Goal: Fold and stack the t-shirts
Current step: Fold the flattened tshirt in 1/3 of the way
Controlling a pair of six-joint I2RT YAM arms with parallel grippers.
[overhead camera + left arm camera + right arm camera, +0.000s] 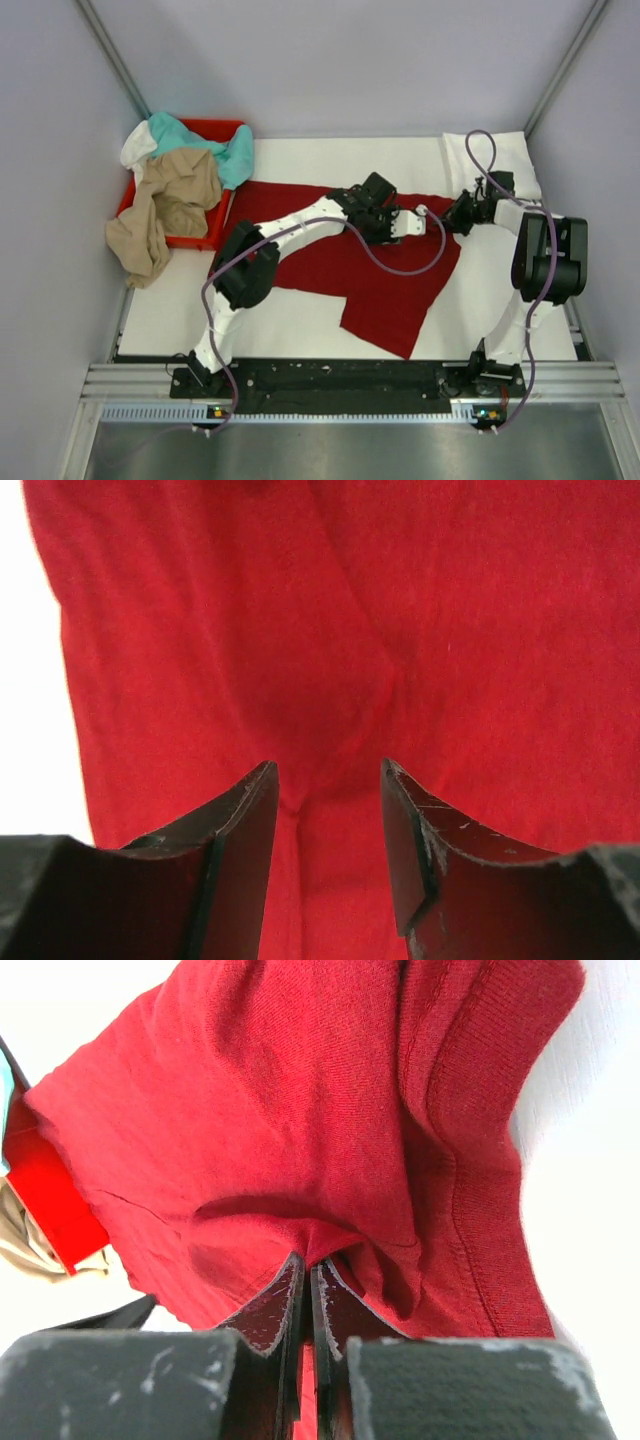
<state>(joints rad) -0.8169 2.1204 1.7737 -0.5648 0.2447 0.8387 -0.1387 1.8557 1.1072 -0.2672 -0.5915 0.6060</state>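
Note:
The dark red t-shirt (380, 280) lies spread across the middle of the white table (300, 160). My left gripper (418, 222) hovers open close above its cloth (450, 630), with a small crease between the fingers (250, 820) and nothing held. My right gripper (455, 213) is shut on a pinched fold of the same shirt (300, 1110) near its right, collar-side edge. A tan t-shirt (170, 205), a teal one (220, 150) and a white one (137, 148) are heaped at the back left. Another white t-shirt (510, 155) lies flat at the back right.
The heaped shirts sit in and over a bright red plastic bin (215, 125) at the back left; the tan one spills over its front edge. The bin (45, 1200) also shows in the right wrist view. Grey walls close the table on three sides.

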